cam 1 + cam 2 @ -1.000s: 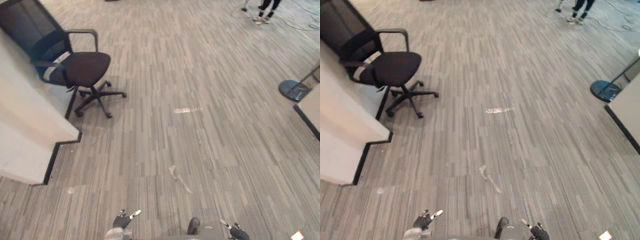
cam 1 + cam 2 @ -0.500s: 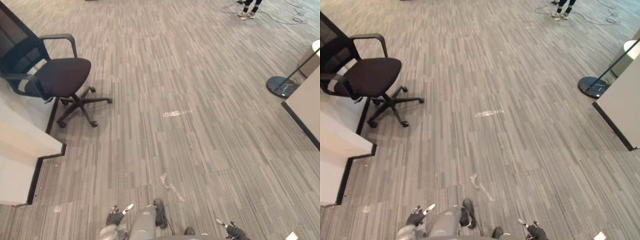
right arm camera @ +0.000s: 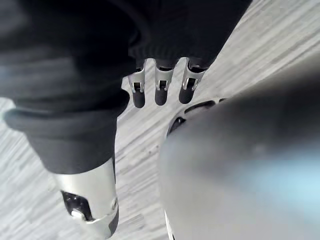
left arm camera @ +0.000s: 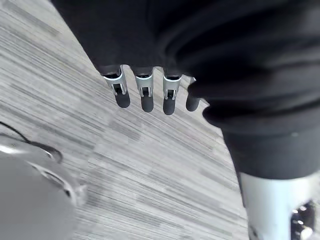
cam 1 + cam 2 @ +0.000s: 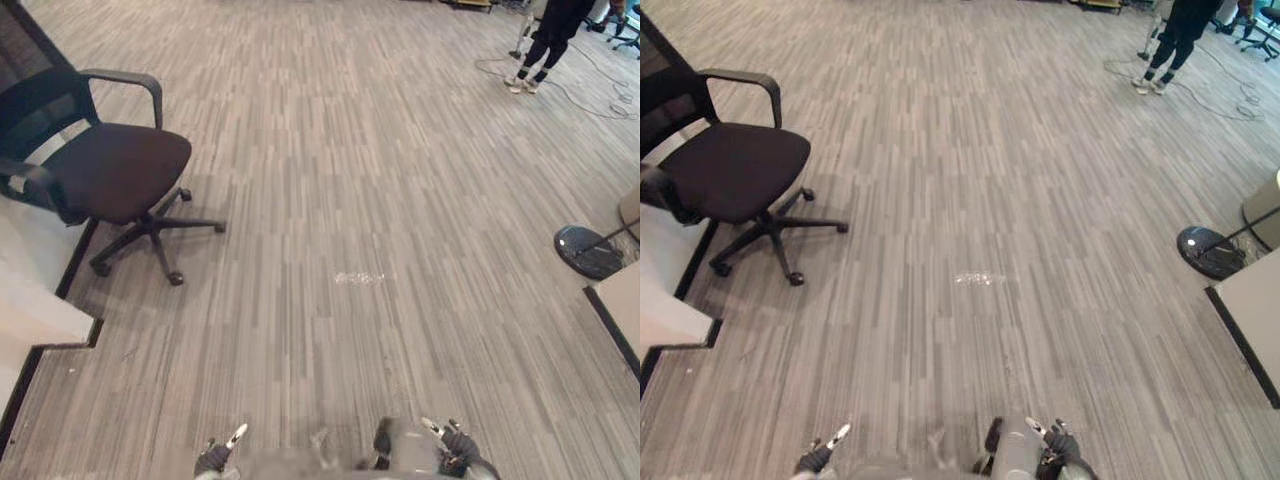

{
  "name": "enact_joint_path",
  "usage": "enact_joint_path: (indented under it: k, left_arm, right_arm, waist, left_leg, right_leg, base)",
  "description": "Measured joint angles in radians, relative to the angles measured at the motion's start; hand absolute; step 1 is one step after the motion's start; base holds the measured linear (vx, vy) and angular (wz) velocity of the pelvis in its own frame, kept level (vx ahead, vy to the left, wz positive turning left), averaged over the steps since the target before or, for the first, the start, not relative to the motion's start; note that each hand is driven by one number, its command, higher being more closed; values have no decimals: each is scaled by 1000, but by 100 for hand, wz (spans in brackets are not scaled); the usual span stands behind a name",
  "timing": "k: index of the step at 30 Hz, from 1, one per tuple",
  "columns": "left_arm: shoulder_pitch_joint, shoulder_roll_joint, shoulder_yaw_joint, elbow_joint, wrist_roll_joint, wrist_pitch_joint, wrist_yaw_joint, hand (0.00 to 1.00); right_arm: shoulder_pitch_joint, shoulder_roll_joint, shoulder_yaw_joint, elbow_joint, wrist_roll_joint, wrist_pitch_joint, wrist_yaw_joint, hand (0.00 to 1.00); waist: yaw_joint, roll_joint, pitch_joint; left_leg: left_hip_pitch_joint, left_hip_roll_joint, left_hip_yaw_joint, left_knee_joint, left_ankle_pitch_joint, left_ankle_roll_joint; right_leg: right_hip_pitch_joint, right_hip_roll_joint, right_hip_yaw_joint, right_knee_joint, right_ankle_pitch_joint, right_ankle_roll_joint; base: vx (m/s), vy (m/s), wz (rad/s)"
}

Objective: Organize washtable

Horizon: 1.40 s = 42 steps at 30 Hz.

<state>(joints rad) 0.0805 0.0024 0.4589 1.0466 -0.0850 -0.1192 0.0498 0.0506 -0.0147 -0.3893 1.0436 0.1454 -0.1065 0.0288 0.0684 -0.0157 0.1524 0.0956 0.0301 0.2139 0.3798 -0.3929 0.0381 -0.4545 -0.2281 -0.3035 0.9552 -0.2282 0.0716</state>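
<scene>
A pale panel, a dark strip along its foot, shows one corner at far right; no washtable is seen.

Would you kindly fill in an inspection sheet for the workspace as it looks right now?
Surface: grey striped floor, with a small pale mark.
Job's things: nothing seen.
Clutter: nothing seen.
Robot hands: left robot hand open, holding nothing; right robot hand open, holding nothing; both hang low over the floor.
Cables: a cable lies on the floor near the person.
Surroundings: black office chair on the left beside a white counter; round stand base and white panel on the right; a person stands far off on the right.
</scene>
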Motion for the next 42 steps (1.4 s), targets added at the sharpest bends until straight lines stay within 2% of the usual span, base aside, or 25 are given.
enact_joint_path:
  k: [3,5,6,7,8,11,13,15,16,18,22,23,24,25,26,28,29,30,31,33,35,38,40,41,42]
  left_arm:
    - [-27,-8,-34,-8,17,-5,12,0]
    - [-13,-22,-33,-36,24,-14,22,0]
    - [-7,-30,-25,-30,40,-10,24,0]
    - [-1,-45,-19,-25,43,-10,23,0]
    - [-2,-68,-17,-22,56,-10,21,0]
    - [-1,-84,8,2,58,-7,20,0]
    - [18,-80,60,2,54,-8,22,0]
    - [27,-53,53,3,35,-12,21,0]
    - [34,-30,37,4,36,-11,21,0]
    - [53,-6,0,0,37,-15,19,0]
    - [54,-10,-17,0,37,-15,20,0]
    - [57,-16,-17,0,37,-16,19,0]
    - [43,0,-17,2,37,-15,18,0]
    - [42,5,-16,-2,36,-20,18,0]
    - [32,5,-16,-17,34,-23,18,0]
    - [35,5,-18,-15,27,-15,16,0]
    - [39,7,-30,-13,27,-14,16,0]
    - [45,13,-49,-13,27,-8,16,0]
    - [51,18,-65,-15,28,-4,15,0]
    - [47,28,-88,-18,28,1,14,0]
    - [13,21,-96,-36,28,0,15,0]
    - [-13,-1,-103,-38,29,-3,17,0]
    - [-14,-12,-105,-39,28,-9,19,0]
    - [-14,-11,-105,-39,28,-11,20,0]
    - [-10,-8,-102,-34,28,-11,24,0]
  right_arm:
    - [12,0,5,-38,0,2,-2,0]
    - [28,6,11,-49,-1,3,-2,0]
    - [30,5,14,-51,-1,5,-1,0]
    - [26,-8,14,-51,-1,4,-2,0]
    - [19,-18,12,-49,-1,4,-2,0]
    - [10,-33,11,-38,-23,15,2,0]
    - [3,-40,43,-29,-31,26,-5,0]
    - [-27,-39,52,32,-31,30,-6,0]
    - [-33,-30,61,46,-30,34,-7,0]
    - [-49,-22,87,54,-29,32,-7,0]
    - [-62,-3,92,36,-24,25,-6,0]
    - [-56,-4,92,30,-20,23,-6,0]
    - [-54,21,98,33,-20,24,-7,0]
    - [-47,29,107,33,-20,24,-4,0]
    - [-47,35,111,33,-20,23,-4,0]
    - [-42,38,108,33,-27,22,-4,0]
    - [-41,40,96,36,-42,22,-3,0]
    - [-42,41,92,39,-49,22,-3,0]
    - [-41,41,92,37,-53,23,-2,0]
    - [-44,29,92,30,-68,18,-3,0]
    - [-43,21,92,27,-70,18,-5,0]
    - [-33,19,90,2,-68,18,-7,0]
    - [-21,20,91,-8,-68,17,-7,0]
    - [-9,26,92,-8,-68,18,-6,0]
    - [1,29,92,-6,-68,19,-6,0]
  waist:
    - [-4,15,-2]
    - [-3,8,-6]
    - [-5,18,-20]
    - [-2,40,-27]
    - [-2,53,-35]
    - [-4,86,-51]
    - [6,103,-40]
    - [13,92,-28]
    - [26,58,-12]
    - [30,33,-10]
    - [36,35,-5]
    - [36,51,-9]
    - [47,8,-8]
    - [50,-9,-14]
    - [62,-19,-19]
    - [66,-19,-18]
    - [63,-18,-17]
    - [58,-18,-17]
    - [54,-16,-16]
    - [48,-9,-14]
    - [45,-2,-20]
    - [17,0,-25]
    - [0,-6,-35]
    - [2,-26,-48]
    - [6,-34,-67]
  left_leg:
    - [90,35,-66,7,-36,-65]
    - [160,62,-120,15,-68,-124]
    - [185,91,-163,38,-72,-135]
    - [181,112,-180,48,-55,-153]
    - [181,123,-207,47,-2,-172]
    - [104,152,-271,224,246,-88]
    - [-85,217,-288,571,571,-80]
    - [-245,225,-269,867,412,-58]
    - [-321,202,-232,922,336,-55]
    - [-457,161,-175,805,238,-64]
    - [-512,151,-31,346,204,-56]
    - [-490,139,-11,133,285,-21]
    - [-461,99,21,120,264,2]
    - [-456,83,24,105,251,-4]
    - [-449,69,27,96,223,2]
    - [-401,51,28,88,184,23]
    - [-353,47,41,90,151,29]
    - [-301,43,47,88,126,34]
    - [-273,43,51,86,118,38]
    - [-189,38,61,52,111,42]
    - [-109,50,52,-1,112,41]
    - [-58,74,22,-18,112,23]
    - [-44,81,-7,-17,102,-15]
    - [-44,74,-24,-10,92,-40]
    - [-46,82,-40,2,64,-84]
  right_leg:
    - [-17,3,59,-326,54,-51]
    - [8,13,88,-550,209,-96]
    - [10,17,89,-482,314,-6]
    - [1,30,74,-442,277,-27]
    - [-10,31,70,-387,218,-24]
    - [33,84,32,-341,81,-45]
    - [165,165,14,-452,54,-77]
    - [294,204,22,-548,51,-81]
    - [382,206,33,-617,52,-81]
    - [495,202,43,-725,53,-79]
    - [596,190,56,-803,41,-45]
    - [626,188,61,-806,3,-5]
    - [637,153,70,-803,-19,10]
    - [632,143,76,-805,-10,-7]
    - [619,135,91,-785,17,-42]
    - [575,101,94,-616,23,-29]
    - [505,71,118,-407,47,38]
    - [413,53,150,-168,111,149]
    - [373,40,153,-59,125,170]
    - [289,-13,72,115,101,98]
    - [234,-38,-38,49,42,11]
    - [215,-40,-64,-230,32,-6]
    - [217,-35,-30,-427,103,-50]
    - [226,-35,-9,-524,232,-76]
    - [240,-20,10,-550,254,-42]
  base:
    - [552,-183,58]
    - [741,-377,64]
    - [671,-372,37]
    - [694,-361,26]
    - [535,-283,16]
    - [691,-384,-2]
    - [657,-248,-27]
    - [559,-171,-27]
    - [415,-113,-17]
    - [553,-65,-19]
    - [483,111,-24]
    - [499,224,-4]
    - [606,243,3]
    - [586,222,4]
    - [565,221,0]
    - [394,168,-1]
    - [327,104,-12]
    - [401,98,-14]
    - [482,84,-12]
    - [391,24,4]
    - [340,-42,21]
    - [313,-141,48]
    - [310,-219,55]
    - [339,-290,36]
    - [314,-291,16]
